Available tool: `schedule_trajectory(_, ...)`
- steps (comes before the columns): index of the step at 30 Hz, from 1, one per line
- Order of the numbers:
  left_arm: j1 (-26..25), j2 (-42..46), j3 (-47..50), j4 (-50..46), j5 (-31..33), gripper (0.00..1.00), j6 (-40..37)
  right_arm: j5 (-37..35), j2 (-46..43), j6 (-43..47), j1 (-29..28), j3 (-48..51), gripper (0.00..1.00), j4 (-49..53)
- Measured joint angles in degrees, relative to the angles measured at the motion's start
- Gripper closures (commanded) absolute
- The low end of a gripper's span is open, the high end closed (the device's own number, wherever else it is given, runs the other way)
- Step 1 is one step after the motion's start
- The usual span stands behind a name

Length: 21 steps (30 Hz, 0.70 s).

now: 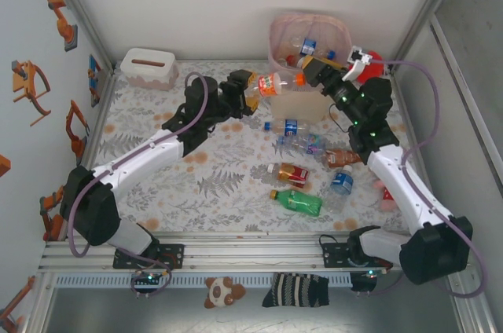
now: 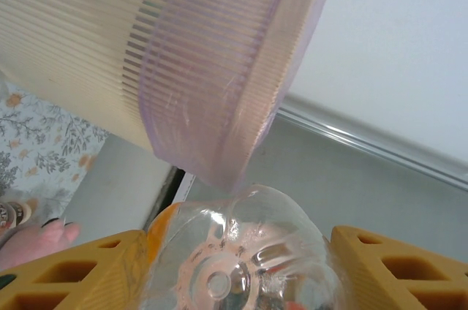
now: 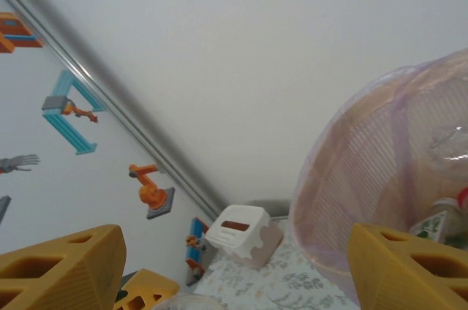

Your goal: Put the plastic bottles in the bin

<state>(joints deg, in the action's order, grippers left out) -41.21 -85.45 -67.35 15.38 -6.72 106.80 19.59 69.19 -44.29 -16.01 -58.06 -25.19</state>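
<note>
The left tool (image 1: 251,91) pinches a clear bottle (image 1: 273,83) by its base, holding it sideways in the air just before the bin (image 1: 277,33). The right tool (image 1: 316,68) is spread, empty, beside the bin. Other bottles (image 1: 299,203) lie on the table (image 1: 157,192).

My fingers (image 2: 73,273) are mustard yellow; bottle (image 1: 275,83) orange-labelled; bin (image 2: 110,32) pale pink, ribbed; worktop (image 1: 220,184) grey leaf-print.

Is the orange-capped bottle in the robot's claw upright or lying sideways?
Sideways: the bottle lies roughly level, its base held by the left gripper, cap pointing right.
</note>
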Motion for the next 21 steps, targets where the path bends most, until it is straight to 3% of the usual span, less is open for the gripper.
schedule_trajectory(13,0.57,1.05,-0.7,0.0,2.25,0.51,-0.04,1.4,3.39,-6.19,-4.07,1.6,0.3,-9.64)
schedule_trajectory(21,0.74,1.05,-2.08,0.07,2.69,0.51,-0.04,1.4,4.09,-7.67,-5.14,2.1,0.47,-10.88)
